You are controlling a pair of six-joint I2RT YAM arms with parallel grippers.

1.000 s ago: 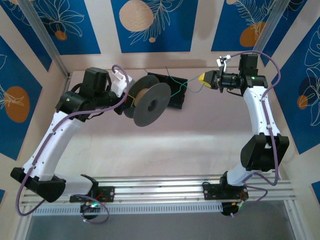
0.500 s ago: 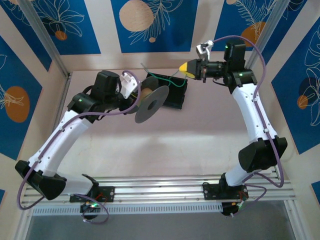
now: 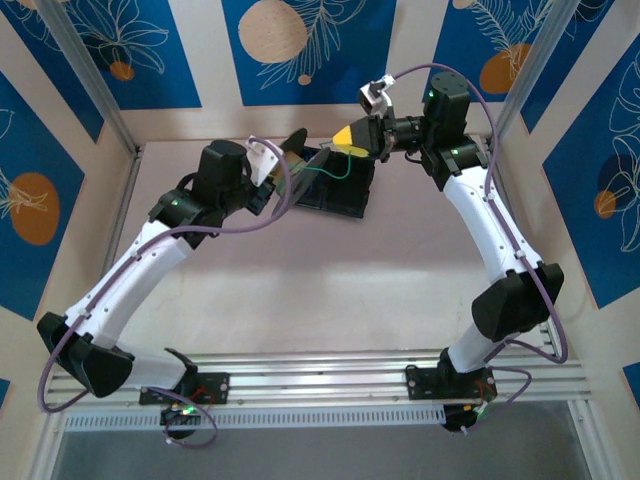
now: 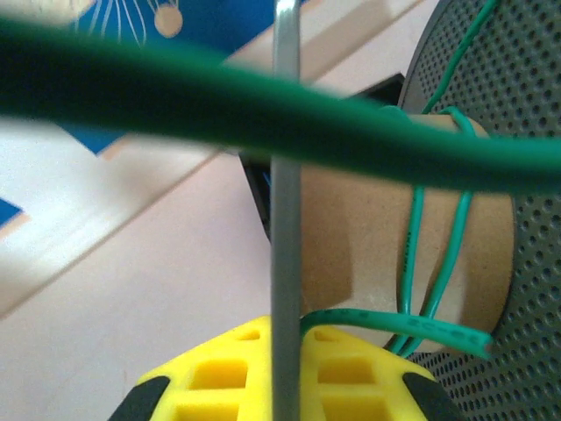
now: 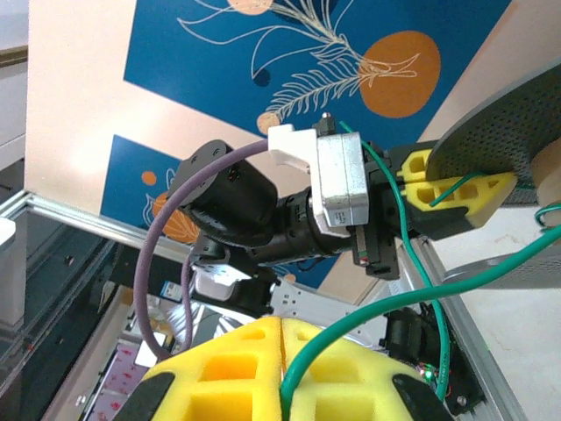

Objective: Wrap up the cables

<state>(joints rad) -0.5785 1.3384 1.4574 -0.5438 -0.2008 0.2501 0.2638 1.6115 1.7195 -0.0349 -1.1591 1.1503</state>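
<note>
**Jaws.** The right jaws are closed flat. Their yellow pads pinch the green cable where it leaves betw. them, no gap seen. The left jaws are also closed, clamped on the thin near flange of the spool. That flange stands edge-on betw. the left pads.

**Cable.**
- A few turns lie round the cardboard core, and the cut end sticks out just above the left pads.
- A free span crosses close to the left wrist lens, blurred.
- From above, the span runs from the spool to the right jaws, sagging in a loop over the black tray.
- Spool and both jaws sit near one another at the far side of the bench, over or by the tray.
- More cables in the tray: a blue one, partly seen.

**Arms.** The left arm reaches fwd and inward. The right arm reaches fwd and to the left, wrist about level w/ the spool.

**Step in hand (judgement).** Winding the green cable onto the spool: one side holds the reel, the other feeds the wire. Slack is left to take up, so not near done.

**Next move calls for:**
- The right jaws carry the wire round the core, betw. the two flanges, w/ light tension so the turns sit tight.
- The left jaws hold the reel firm.
- Risks: the wire riding over the flange rim, or the slack loop snagging the tray edge.
</note>
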